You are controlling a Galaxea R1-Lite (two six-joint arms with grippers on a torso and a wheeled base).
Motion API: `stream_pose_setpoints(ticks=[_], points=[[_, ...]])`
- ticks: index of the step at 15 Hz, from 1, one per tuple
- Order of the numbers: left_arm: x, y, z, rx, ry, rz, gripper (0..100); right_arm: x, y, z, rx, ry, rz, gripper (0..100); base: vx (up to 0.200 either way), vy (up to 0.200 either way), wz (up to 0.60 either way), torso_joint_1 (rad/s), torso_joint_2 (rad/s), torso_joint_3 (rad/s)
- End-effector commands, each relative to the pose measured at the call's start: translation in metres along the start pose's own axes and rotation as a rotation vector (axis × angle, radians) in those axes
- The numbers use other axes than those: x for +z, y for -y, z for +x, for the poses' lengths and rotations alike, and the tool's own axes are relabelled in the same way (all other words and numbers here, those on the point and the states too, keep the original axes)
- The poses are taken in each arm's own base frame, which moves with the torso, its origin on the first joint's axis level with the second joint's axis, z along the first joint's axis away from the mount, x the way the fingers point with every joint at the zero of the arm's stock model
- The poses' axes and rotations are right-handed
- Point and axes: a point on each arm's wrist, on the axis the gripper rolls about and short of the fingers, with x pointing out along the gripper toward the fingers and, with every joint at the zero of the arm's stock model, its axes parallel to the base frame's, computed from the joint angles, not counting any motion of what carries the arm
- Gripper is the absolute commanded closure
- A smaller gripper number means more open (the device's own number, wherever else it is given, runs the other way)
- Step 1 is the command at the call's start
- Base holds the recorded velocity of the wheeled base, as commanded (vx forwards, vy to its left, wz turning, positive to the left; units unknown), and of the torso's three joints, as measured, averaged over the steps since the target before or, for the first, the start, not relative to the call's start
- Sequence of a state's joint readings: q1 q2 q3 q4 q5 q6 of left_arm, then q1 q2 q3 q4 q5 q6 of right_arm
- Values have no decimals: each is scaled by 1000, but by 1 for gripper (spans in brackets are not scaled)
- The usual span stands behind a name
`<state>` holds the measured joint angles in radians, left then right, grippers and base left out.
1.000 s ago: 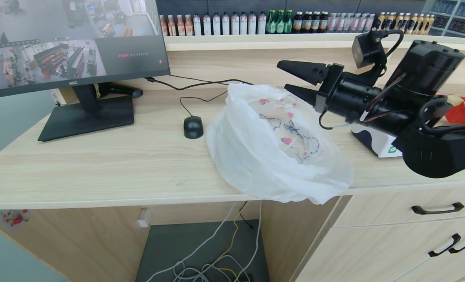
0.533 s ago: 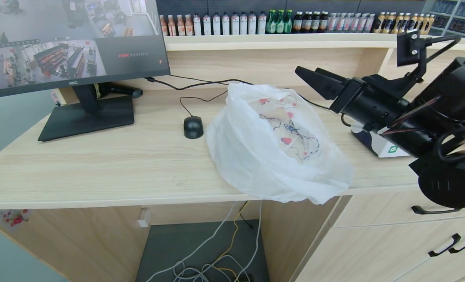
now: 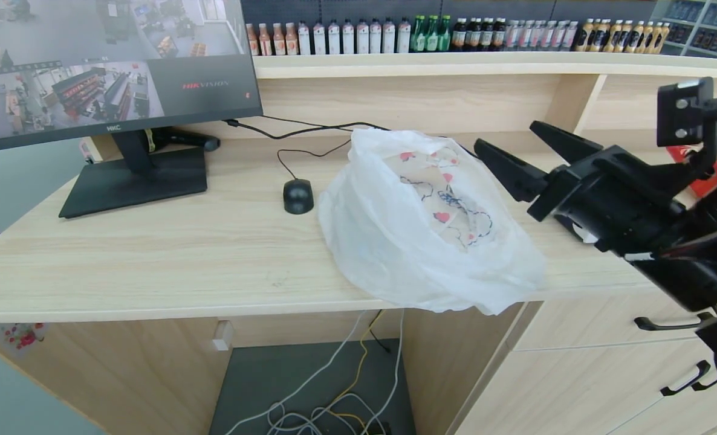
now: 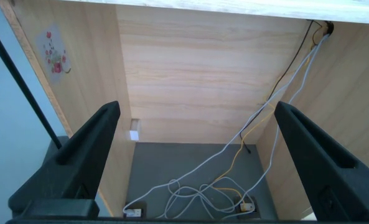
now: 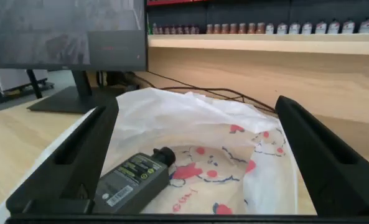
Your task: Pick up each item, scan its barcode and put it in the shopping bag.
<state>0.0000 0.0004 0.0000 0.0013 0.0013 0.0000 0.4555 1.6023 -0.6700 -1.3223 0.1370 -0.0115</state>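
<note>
The right claw (image 3: 506, 135) is spread open and holds nothing; it hangs just right of the bag (image 3: 395, 241), tips aimed at the bag's mouth. Inside the bag a dark bottle (image 5: 137, 177) lies on its side, cap toward the bag's middle; by my reading that item is done. Two things lie right of the bag, behind the claw's wrist rather than ahead of its tips: the white barcode scanner, mostly hidden by the arm, so its long axis cannot be told; farther from the bag, a red packet (image 3: 714, 172), not yet bagged. The next grasp likely means turning away from the bag. The right arm is much the nearer, since the left claw (image 4: 196, 107), also open and empty, hangs below the bag's level under the counter (image 3: 153, 260), facing cables (image 4: 203, 186).
</note>
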Motion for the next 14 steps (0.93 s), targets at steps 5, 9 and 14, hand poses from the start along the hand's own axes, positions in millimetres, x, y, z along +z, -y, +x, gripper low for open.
stream_pose_setpoints(ticks=[5, 9, 14], points=[[0, 0, 0, -1, 2, -2, 0, 10, -13, -45, -110, -22, -86, 0, 0, 0, 0, 0, 0, 0], [0, 0, 0, -1, 2, -2, 0, 4, -15, -57, -107, -19, -160, 0, 0, 0, 0, 0, 0, 0], [0, 0, 0, 0, 0, -3, 0, 8, -15, -61, -109, 1, -176, 0, 0, -80, 0, 2, 0, 0]])
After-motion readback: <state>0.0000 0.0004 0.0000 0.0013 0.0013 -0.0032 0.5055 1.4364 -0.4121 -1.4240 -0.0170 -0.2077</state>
